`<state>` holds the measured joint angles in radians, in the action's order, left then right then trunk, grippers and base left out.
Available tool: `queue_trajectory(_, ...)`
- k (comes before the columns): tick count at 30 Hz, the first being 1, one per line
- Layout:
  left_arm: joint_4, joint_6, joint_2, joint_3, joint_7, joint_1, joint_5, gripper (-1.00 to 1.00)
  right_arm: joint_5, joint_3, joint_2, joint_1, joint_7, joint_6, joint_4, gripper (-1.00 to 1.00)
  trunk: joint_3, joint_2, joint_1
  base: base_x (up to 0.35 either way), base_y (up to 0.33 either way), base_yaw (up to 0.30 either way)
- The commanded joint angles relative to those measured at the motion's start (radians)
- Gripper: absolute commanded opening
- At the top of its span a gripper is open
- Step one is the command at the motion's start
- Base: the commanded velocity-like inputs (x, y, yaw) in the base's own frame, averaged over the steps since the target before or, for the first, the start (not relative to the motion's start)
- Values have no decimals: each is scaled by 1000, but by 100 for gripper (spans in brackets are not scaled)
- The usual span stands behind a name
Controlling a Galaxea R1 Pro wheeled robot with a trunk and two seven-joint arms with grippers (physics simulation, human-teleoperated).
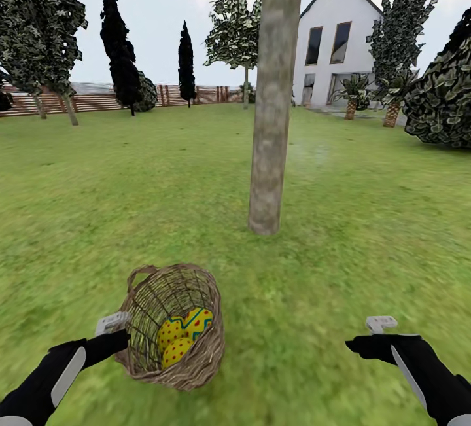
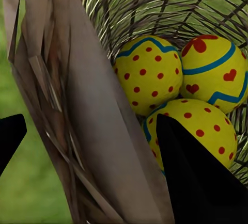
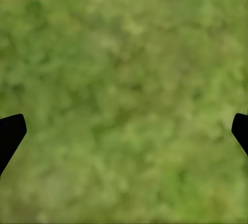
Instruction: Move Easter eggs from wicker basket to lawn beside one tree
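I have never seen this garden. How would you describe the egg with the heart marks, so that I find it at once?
Start at the thick bare tree trunk in the middle of the lawn; the wicker basket is held above the grass by my left gripper, in front of it. Three yellow eggs lie inside. The egg with the heart marks carries red hearts, while its two neighbours have small red dots.

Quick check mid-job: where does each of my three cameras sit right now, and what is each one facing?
Head view: on the head, looking forward and down at the basket, tree and lawn; both arms show.
Left wrist view: by the left tool, facing the basket rim and three eggs; its fingers straddle the rim.
Right wrist view: by the right tool, facing bare grass; fingertips wide apart.
Head and left wrist views share basket and eggs.
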<state>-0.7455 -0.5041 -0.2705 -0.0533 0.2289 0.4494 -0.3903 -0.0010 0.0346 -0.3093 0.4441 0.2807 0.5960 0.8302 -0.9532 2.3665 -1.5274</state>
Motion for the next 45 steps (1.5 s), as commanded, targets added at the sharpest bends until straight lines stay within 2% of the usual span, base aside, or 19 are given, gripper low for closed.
queue_trajectory(1, -2, -8, 0, -3, 3, 1, -11, -100, 1, 2, 0, 1, 5, 5, 1, 100, -1, 0, 0, 3, 0, 0)
queue_trajectory(5, -2, -8, 1, -3, 2, 1, -8, -100, 0, 2, -1, 1, 5, 5, 1, 100, -1, 0, 0, 53, 0, 0)
queue_trajectory(25, -2, -8, 4, -3, 1, 1, -9, -100, 1, 2, -1, 0, 5, 5, 1, 100, -1, 0, 0, 327, 0, 0)
queue_trajectory(34, -2, -11, 6, -3, 4, 1, -8, -100, 1, 2, -1, 1, 5, 4, 1, 100, -1, 0, 0, 39, 0, 0)
queue_trajectory(45, -2, -14, 7, -3, 3, 0, -8, -100, 1, 2, -1, 1, 5, 4, 1, 100, -35, 77, -42, 0, 0, 0)
